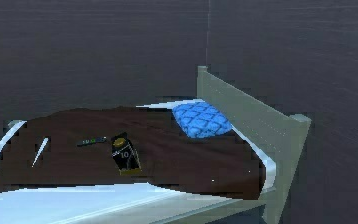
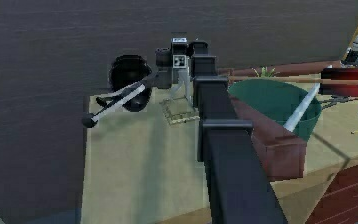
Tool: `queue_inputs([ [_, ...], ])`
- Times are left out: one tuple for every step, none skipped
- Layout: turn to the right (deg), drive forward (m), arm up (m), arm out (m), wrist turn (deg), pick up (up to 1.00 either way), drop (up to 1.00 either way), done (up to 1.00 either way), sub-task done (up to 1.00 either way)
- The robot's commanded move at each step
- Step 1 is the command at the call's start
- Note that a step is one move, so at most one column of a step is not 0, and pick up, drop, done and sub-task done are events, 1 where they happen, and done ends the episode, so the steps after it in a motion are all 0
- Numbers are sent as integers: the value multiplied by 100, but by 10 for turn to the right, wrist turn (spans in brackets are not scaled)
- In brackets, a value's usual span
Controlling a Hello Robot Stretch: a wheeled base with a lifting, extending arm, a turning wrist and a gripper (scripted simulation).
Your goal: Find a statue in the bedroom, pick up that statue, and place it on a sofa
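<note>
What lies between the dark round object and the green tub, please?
The gripper and the arm's dark bar stand between them, seen in the arm side view.

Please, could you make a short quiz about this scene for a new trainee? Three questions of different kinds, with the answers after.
1. True or false: the blue pillow lies at the headboard end of the bed.
2. The blanket is: A white, B dark brown, C yellow.
3. Fill in: in the arm side view, right of the arm stands a round ____ container.
Key: 1 true; 2 B; 3 green.
</note>
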Motion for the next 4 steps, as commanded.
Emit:
queue_inputs([
  [0, 0, 0, 0, 450, 0, 0, 0, 0],
  [0, 0, 0, 0, 420, 0, 0, 0, 0],
  [0, 0, -18, 0, 0, 0, 0, 0, 0],
  [0, 0, 0, 0, 0, 100, 0, 0, 0],
])
